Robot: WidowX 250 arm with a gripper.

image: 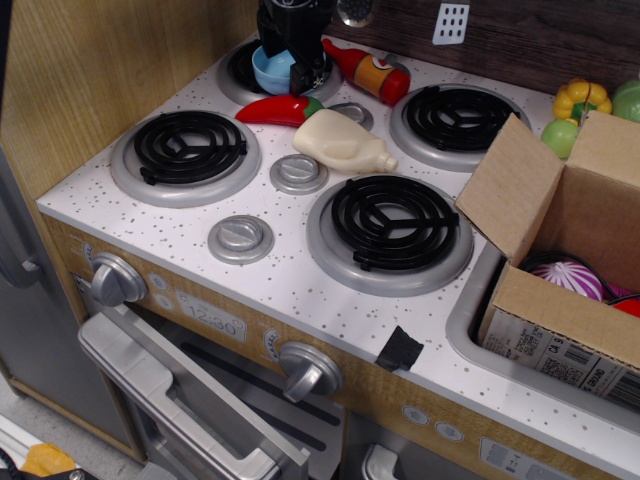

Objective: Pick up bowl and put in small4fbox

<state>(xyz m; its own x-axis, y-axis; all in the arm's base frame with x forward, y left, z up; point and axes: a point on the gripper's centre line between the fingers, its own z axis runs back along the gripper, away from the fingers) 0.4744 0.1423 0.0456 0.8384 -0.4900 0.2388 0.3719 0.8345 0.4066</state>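
The light-blue bowl (270, 72) sits on the back-left burner (240, 62) of the toy stove. My black gripper (302, 74) comes down from the top edge onto the bowl's right side. One finger reaches inside the bowl and the other stands outside its right rim. The gripper body hides whether the fingers press the rim. The bowl rests on the burner. The brown cardboard box (560, 215) stands in the sink at the right, flaps up, a white barcode label on its front side, with a purple-striped toy (566, 275) inside.
A red pepper (275, 110), a cream bottle (342, 142) and a red ketchup bottle (370, 70) lie close to the bowl. Three more burners and small silver caps cover the stovetop. Yellow and green toy produce (580, 100) sits behind the box. A wooden wall stands at the left.
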